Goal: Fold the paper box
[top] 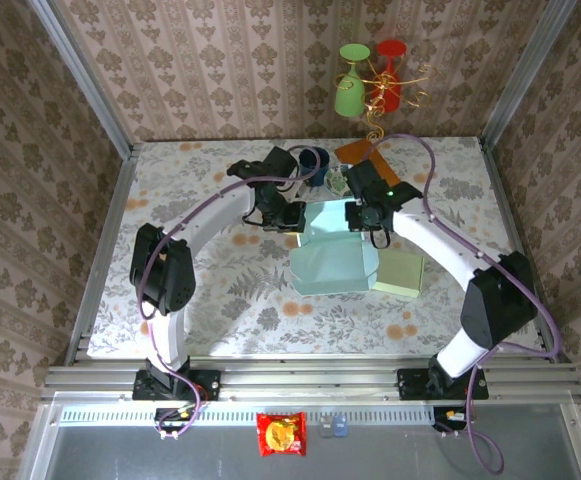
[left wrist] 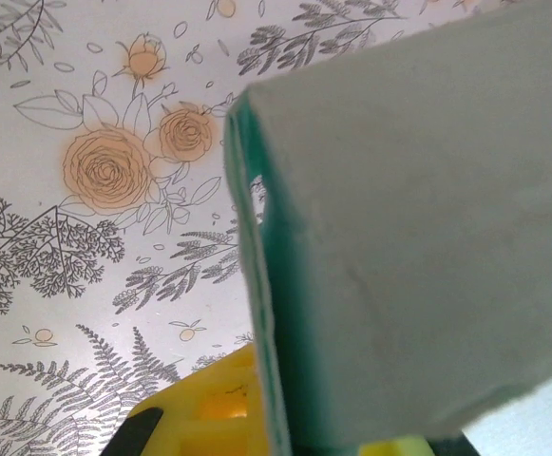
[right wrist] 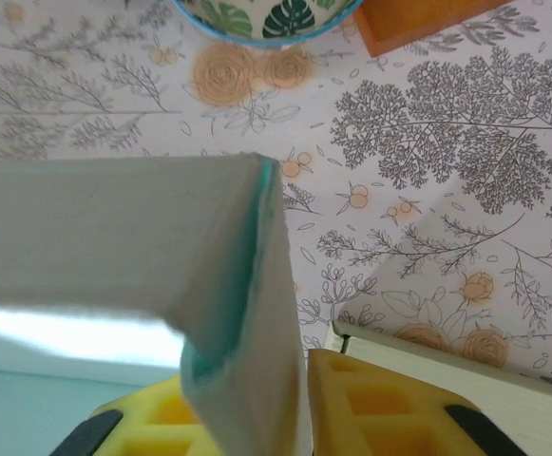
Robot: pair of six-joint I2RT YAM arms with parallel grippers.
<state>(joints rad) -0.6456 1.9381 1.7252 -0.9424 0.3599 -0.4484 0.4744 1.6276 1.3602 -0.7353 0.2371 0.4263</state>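
The paper box (top: 332, 262) is pale teal and lies half-formed at the table's middle, its far wall raised. My left gripper (top: 295, 215) is at the wall's far-left corner and my right gripper (top: 366, 216) at its far-right corner. In the left wrist view the box's grey-backed wall (left wrist: 418, 237) stands on edge between the yellow fingers (left wrist: 204, 408), and the left gripper (left wrist: 295, 439) is shut on it. In the right wrist view a folded corner flap (right wrist: 247, 342) of the box fills the gap between the yellow fingers (right wrist: 390, 408); the right gripper (right wrist: 252, 432) is closing on it.
A pale green flat piece (top: 400, 272) lies just right of the box, seen beside my right finger (right wrist: 466, 366). A blue leaf-patterned cup (top: 315, 164) and an orange block (top: 356, 152) stand behind the grippers. Two toy glasses (top: 370, 75) hang on a gold wire stand.
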